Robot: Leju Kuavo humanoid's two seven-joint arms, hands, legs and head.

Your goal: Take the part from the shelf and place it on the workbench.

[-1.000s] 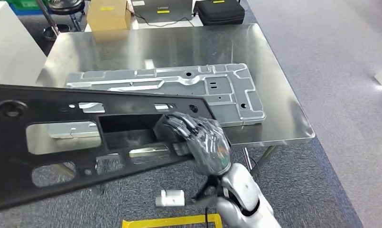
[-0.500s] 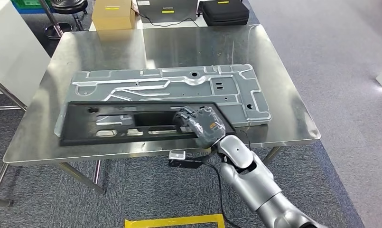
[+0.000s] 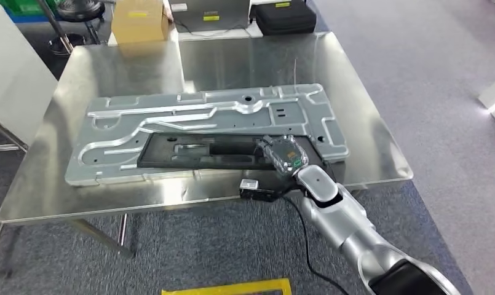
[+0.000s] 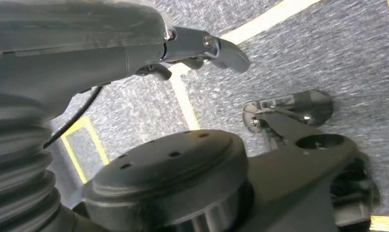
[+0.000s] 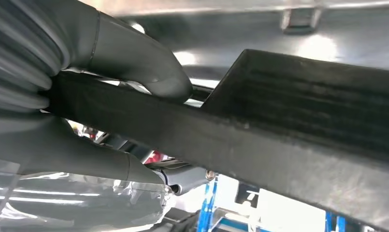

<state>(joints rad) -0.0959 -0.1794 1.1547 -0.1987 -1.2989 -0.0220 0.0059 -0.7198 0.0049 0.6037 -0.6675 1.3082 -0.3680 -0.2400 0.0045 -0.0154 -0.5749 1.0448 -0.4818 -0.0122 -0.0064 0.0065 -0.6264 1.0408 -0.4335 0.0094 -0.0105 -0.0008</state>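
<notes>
The long black plastic part point(image 3: 201, 150) is held above a grey stamped metal panel point(image 3: 171, 110) that covers the middle of the steel workbench point(image 3: 109, 61). My right hand point(image 3: 283, 157) reaches in from the near right and grips the part's right end. In the right wrist view my thumb point(image 5: 134, 58) presses on the part's black edge point(image 5: 289, 125), with the other fingers wrapped under it. My left hand point(image 4: 134, 53) hangs over the carpet with its fingers apart and holds nothing.
A cardboard box point(image 3: 140, 21), a laptop point(image 3: 211, 12) and a black case point(image 3: 285, 16) stand behind the bench's far edge. A white cabinet point(image 3: 11, 74) is at the left. A small cabled device point(image 3: 254, 187) hangs at the near edge. Yellow tape point(image 3: 226, 287) marks the carpet.
The black part went from held up close to the camera down to just above the metal panel and farther in. My right arm stretched forward with it.
</notes>
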